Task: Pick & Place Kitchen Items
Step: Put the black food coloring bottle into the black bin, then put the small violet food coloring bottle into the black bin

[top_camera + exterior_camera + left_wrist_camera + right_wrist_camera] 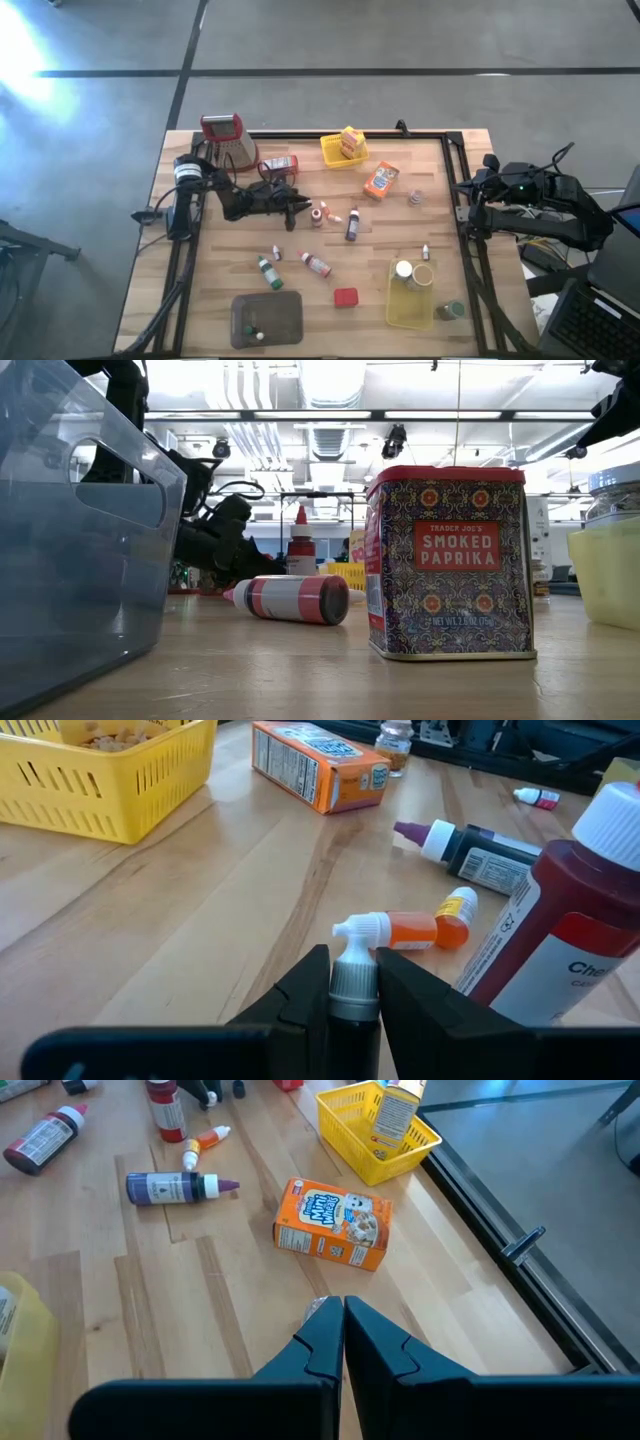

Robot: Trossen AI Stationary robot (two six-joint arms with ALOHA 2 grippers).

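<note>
**Left pincer clamped on one small bottle**

The left pincer [352, 988] grips one white-capped bottle [353, 970] low over the counter [220, 270], its arm reaching inward. Beside it lie two orange droppers [425, 927], one purple bottle [480, 855], one orange box [315, 762]. The right pincer [343, 1330] is together, hovering at the counter's right side.

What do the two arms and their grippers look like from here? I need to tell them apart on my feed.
Both arms are dark and jointed. The left arm has a white-banded joint near its base and black cables. The right arm trails black cables and shows a small green light. Each gripper, left gripper and right gripper, has two dark wedge-shaped fingers.
</note>
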